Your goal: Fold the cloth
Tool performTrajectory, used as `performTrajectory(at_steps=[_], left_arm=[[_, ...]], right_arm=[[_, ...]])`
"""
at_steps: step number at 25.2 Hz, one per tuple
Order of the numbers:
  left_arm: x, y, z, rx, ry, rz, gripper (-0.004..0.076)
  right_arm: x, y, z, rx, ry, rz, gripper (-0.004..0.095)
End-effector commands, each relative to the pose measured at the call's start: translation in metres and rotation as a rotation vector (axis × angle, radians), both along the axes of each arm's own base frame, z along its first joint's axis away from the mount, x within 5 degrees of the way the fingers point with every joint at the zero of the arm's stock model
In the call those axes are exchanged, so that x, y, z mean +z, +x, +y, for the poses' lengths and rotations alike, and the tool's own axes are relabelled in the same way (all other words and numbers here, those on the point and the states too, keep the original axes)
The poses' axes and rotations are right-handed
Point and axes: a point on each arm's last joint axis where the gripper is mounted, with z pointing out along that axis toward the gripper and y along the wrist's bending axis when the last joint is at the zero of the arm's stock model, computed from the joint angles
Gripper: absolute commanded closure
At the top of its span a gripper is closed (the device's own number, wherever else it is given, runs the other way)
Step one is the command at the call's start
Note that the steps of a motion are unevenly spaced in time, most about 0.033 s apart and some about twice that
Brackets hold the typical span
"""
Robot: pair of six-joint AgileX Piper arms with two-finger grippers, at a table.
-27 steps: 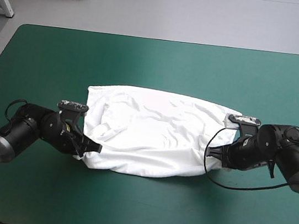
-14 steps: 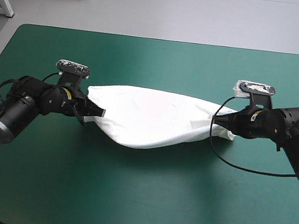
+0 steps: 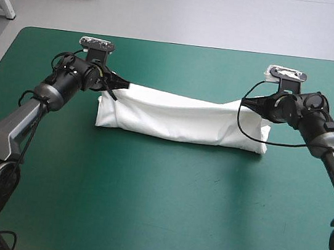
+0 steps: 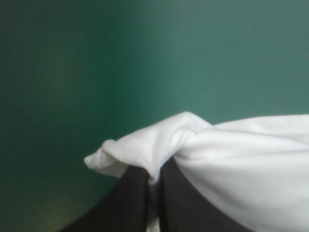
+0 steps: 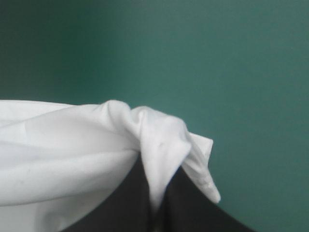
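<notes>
The T-shirt [image 3: 179, 124], white short-sleeved cloth, is held as a long, narrow folded band across the table's teal-green cover [image 3: 155, 210], stretched between the two grippers. Its upper layer rises at each end to the fingertips, while the lower layer rests flat on the cover beneath and slightly toward the robot.

The left gripper [image 3: 118, 86] has its broad black fingers [image 4: 130, 203] pressed all but together. A bunched corner of the cloth is pinched between them. The knot of fabric bulges just past the tips, and the rest of the shirt spreads away to one side of them.

The right gripper [image 3: 251, 104] is clamped the same way. Its black fingers [image 5: 188, 208] meet in a point with a twisted fold of cloth caught between them, a small flap hanging over one finger, and the body of the shirt running off to the other side.

Just before, the shirt hung in a sagging swag between the grippers, nearer the table's middle. Earlier still it lay spread wide and flat, with the grippers at its near corners. The grippers now stand farther toward the table's far edge, with the held edge carried over the rest of the cloth, and the swag is still held up off the table.
</notes>
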Motion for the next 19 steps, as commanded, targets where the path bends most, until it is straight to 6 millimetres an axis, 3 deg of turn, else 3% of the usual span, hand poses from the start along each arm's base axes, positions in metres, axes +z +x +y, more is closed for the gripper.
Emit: performTrajectory(at_steps=[1, 7, 15, 17, 19], left_arm=[[0.016, 0.015, 0.009, 0.024, -0.023, -0.111, 0.0733], [-0.035, 0.039, -0.002, 0.030, -0.088, -0.029, 0.0733], [-0.045, 0.044, -0.004, 0.032, -0.109, -0.023, 0.0729], [-0.046, 0.042, -0.004, 0.029, -0.095, -0.001, 0.0708], [-0.046, 0.040, -0.005, 0.013, -0.094, 0.025, 0.0646]], right_arm=[[0.015, 0.022, -0.007, -0.003, -0.012, -0.106, 0.0927], [-0.024, 0.066, 0.006, 0.036, 0.024, -0.001, 0.0927], [-0.037, 0.073, 0.011, 0.069, 0.040, 0.075, 0.0916], [-0.037, 0.072, 0.011, 0.077, 0.033, 0.082, 0.0861], [-0.034, 0.072, 0.011, 0.078, 0.032, 0.094, 0.0739]])
